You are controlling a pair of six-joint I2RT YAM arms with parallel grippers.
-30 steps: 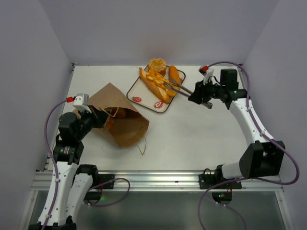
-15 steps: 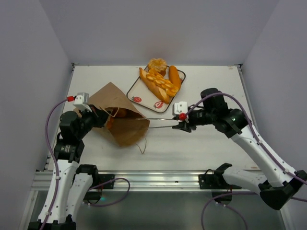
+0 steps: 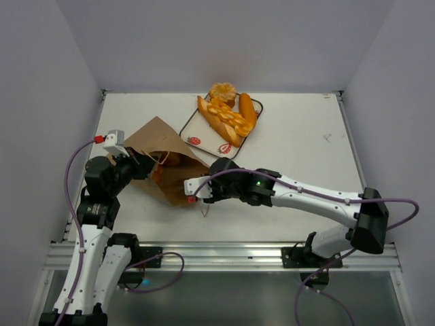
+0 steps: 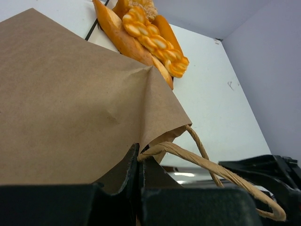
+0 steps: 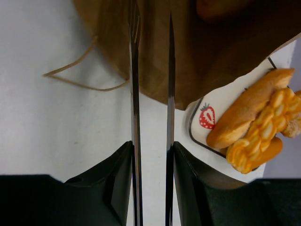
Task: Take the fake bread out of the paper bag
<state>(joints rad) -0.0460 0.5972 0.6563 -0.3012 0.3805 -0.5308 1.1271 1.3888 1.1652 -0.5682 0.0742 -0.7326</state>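
White table holds the floppy paper bag (image 3: 166, 170), pinched at its rim by the shut left gripper (image 4: 139, 162), while the right gripper's (image 5: 151, 28) thin prongs, partly open and empty, reach in for the last light, slippery fake bread (image 5: 221, 7), best nipped across its middle.

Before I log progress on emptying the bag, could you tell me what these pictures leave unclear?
- How much bread remains inside the paper bag: the top view shows only an orange glimpse at its mouth; brown paper covers the rest.
- Right claw tips: the right wrist view shows them against the bag's brown paper, but not how close to it they are.
- Left claw grip: the left wrist view shows it shut on the bag's edge, its tips paper-covered.
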